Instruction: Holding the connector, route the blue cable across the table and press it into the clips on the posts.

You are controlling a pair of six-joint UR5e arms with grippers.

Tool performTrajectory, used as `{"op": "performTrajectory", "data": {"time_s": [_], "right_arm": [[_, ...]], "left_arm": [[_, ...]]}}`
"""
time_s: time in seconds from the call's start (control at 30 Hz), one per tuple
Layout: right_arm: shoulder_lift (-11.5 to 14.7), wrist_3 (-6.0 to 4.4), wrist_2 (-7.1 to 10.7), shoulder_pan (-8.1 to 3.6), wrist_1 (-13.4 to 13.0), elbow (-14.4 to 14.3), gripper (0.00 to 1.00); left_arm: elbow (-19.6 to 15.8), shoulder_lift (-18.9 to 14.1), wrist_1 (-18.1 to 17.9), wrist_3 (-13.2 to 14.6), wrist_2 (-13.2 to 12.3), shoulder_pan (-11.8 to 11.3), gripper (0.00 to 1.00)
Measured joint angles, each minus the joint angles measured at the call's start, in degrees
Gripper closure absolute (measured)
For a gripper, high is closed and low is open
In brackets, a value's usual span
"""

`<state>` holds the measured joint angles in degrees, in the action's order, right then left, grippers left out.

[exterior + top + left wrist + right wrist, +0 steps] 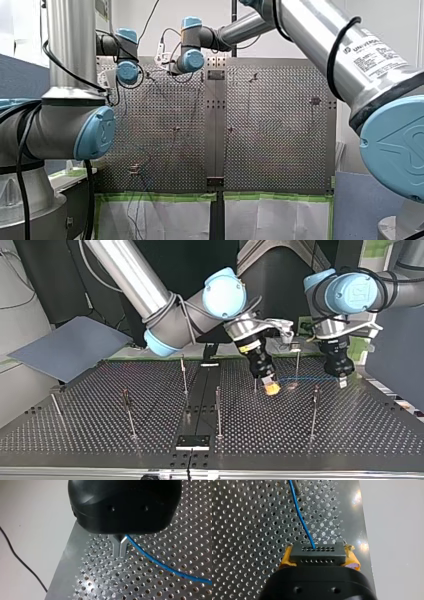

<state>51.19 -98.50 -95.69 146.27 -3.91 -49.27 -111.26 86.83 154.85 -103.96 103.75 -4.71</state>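
- Between the yellow pads (287, 559) of my right gripper (317, 560), the black connector (316, 552) is clamped by its two ends.
- From the connector's face, the blue cable (300, 520) runs ahead over the perforated surface (244, 530).
- My left gripper (120, 547) has its metal fingers (116, 547) drawn together. The cable leaves from between them up at their base and trails off low over the holes.
- Seen in the top view, both grippers hang close above the surface, right of its middle. The cable is stretched between them past a thin post (297, 365).
- Other posts (218, 410) stand apart across the surface.
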Motion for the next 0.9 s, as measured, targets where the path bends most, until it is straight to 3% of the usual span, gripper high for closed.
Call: {"op": "performTrajectory", "data": {"time_s": [0.3,0.53,0.9], "right_arm": [[-1.4,-0.9,-0.03,-0.3,0.2,1.8,1.0],[-1.8,-1.08,0.07,-0.82,0.2,2.2,1.0],[-2.5,-1.09,0.3,-1.65,0.2,3.1,1.0]], "left_arm": [[1.7,2.8,-1.2,-0.7,-1.3,-0.7,1.0],[2.8,4.6,-3.1,-1.1,-1.7,-1.3,1.0],[5.4,6.7,-5.3,-2.6,-4.6,-2.5,1.0]]}}
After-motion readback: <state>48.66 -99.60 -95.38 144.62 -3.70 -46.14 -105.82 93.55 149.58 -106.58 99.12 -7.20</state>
